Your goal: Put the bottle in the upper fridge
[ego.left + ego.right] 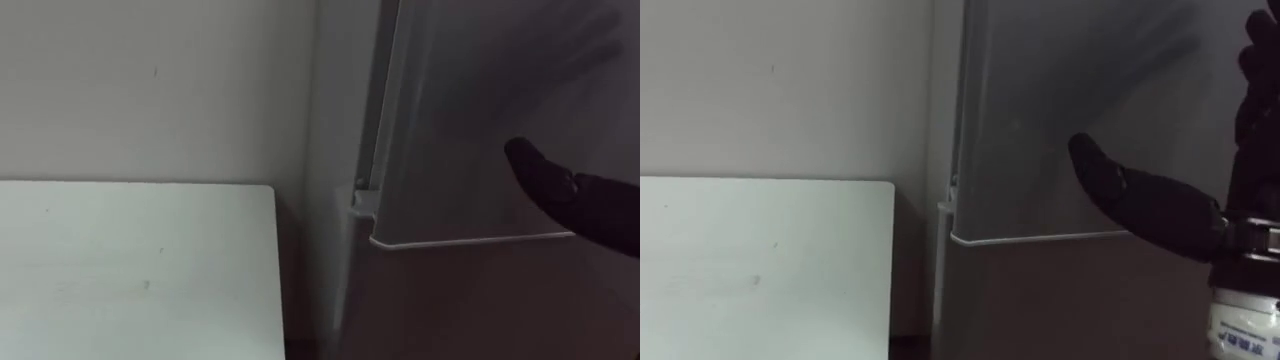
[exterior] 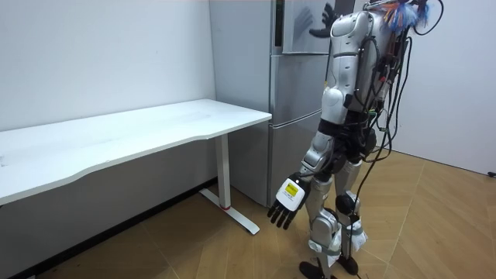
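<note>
Left eye view: right hand (image 1: 585, 205) spread open, thumb out, against the upper fridge door (image 1: 470, 120) just above its lower edge, white bench (image 1: 130, 260) just beside the fridge (image 1: 460, 300). Right eye view: fingers (image 1: 1260, 90) straight, pointing up the same door. Room view: standing close before the fridge, left hand (image 2: 285, 203) hanging low by the thigh, well apart from the fridge, loose and spread.

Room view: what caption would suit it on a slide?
Robot stands at the fridge, right hand raised to its upper door, left hand hanging open.
</note>
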Motion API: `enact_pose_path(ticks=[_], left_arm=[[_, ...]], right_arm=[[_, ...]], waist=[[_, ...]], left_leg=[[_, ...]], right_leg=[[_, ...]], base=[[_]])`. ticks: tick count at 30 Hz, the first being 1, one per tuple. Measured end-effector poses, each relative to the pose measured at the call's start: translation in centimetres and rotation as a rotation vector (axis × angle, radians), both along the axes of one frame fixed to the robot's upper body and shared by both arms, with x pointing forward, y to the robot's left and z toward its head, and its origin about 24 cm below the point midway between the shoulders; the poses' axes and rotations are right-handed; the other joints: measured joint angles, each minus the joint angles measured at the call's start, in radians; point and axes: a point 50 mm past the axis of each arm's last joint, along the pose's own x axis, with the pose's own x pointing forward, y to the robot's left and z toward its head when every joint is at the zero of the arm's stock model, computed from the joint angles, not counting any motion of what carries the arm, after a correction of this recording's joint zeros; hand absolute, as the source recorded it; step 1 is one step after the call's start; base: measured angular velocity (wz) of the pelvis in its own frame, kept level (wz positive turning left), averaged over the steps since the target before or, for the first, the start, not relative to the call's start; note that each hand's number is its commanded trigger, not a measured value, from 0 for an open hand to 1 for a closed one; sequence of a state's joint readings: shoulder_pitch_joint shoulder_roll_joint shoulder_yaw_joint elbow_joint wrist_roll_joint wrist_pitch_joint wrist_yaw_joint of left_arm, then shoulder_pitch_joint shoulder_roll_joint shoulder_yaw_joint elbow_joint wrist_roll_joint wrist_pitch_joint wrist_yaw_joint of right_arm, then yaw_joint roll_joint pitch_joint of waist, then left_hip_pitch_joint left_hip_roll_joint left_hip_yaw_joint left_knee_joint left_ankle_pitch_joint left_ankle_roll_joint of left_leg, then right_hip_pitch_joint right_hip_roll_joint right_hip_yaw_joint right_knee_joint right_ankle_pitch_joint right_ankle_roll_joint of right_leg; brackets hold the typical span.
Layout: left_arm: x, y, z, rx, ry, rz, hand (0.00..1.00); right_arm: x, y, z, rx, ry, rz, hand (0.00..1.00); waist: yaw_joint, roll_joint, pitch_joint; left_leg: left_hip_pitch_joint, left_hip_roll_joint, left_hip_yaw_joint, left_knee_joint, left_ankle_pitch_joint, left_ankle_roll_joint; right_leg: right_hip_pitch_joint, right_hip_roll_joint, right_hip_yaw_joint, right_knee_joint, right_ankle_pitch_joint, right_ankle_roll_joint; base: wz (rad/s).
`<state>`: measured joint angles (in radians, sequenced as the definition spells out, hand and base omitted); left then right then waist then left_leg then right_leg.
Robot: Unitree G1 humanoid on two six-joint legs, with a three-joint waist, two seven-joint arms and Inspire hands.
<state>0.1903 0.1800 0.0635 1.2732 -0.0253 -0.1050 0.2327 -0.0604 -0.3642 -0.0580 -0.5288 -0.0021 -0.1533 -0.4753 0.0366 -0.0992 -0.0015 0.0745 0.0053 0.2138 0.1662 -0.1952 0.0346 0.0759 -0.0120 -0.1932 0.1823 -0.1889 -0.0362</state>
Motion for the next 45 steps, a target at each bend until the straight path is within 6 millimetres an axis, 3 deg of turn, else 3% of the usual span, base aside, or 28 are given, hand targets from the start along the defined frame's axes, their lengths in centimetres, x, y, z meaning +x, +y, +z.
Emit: enact_pose_path(ticks=[10, 21, 31, 45], left_arm=[[0.0, 0.4, 0.1, 0.021, 0.038, -0.098, 0.0], [0.0, 0.3, 0.0, 0.02, 0.087, -0.156, 0.0], [0.6, 0.1, 0.0, 0.004, 0.095, -0.194, 0.0], [1.1, 0.1, 0.2, -0.002, 0.105, -0.215, 0.0]], right_arm=[[0.0, 1.2, -0.3, -0.032, -0.002, 0.082, 0.0], [0.4, 1.0, -0.8, -0.063, 0.014, 0.04, 0.0], [3.6, 1.1, -1.6, -0.063, 0.085, 0.046, 0.0], [5.3, 0.0, -4.5, -0.147, 0.205, -0.023, 0.0]], waist=[[0.027, 0.024, 0.0058], [0.051, 0.01, 0.0061], [0.06, 0.007, 0.0059], [0.081, 0.012, 0.0046]], left_leg=[[0.005, -0.001, -0.01, -0.004, -0.001, 0.002], [0.004, -0.001, -0.007, -0.002, -0.001, 0.002], [0.003, -0.002, -0.014, 0.003, -0.001, 0.002], [0.005, -0.001, -0.038, 0.03, -0.001, 0.003]], right_leg=[[0.016, 0.0, -0.005, -0.01, 0.005, 0.001], [0.011, 0.0, -0.005, -0.014, 0.005, 0.002], [0.022, -0.002, -0.021, -0.016, 0.005, 0.002], [0.034, -0.004, -0.029, -0.011, 0.007, 0.001]], base=[[0.02], [-0.01], [0.04], [0.02]])
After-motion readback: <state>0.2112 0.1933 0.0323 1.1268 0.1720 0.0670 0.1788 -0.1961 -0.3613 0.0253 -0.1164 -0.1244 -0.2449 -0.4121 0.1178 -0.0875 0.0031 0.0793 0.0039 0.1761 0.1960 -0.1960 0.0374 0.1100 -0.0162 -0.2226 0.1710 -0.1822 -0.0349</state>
